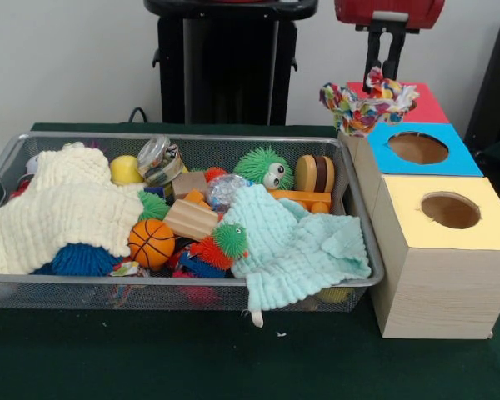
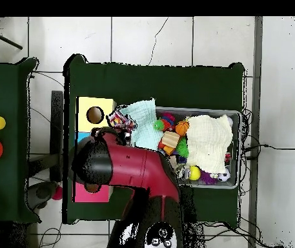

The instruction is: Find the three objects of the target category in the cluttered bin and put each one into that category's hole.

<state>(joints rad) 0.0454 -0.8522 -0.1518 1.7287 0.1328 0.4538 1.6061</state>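
My gripper (image 1: 382,77) comes down at the top right of the front view. It is shut on the knotted ball of multicoloured fabric (image 1: 365,106), which hangs above the near-left corner of the red-topped box (image 1: 425,107). In the overhead view the fabric ball (image 2: 119,119) shows between the yellow-topped box (image 2: 85,105) and the bin (image 2: 237,113), and the gripper is hidden under the red arm (image 2: 133,166). The yellow-topped box's hole (image 1: 450,210) is open and nearest the camera in the front view. The wire-mesh bin (image 1: 150,283) is full of clutter. No other fabric ball shows clearly in it.
The blue-topped box's hole (image 1: 417,147) lies between the red and yellow boxes. In the bin are a cream knitted cloth (image 1: 58,208), a mint cloth (image 1: 296,242) draped over the front rim, a green spiky ball with eyes (image 1: 265,167), a small basketball (image 1: 151,242), a wooden block (image 1: 190,218) and a jar (image 1: 158,158).
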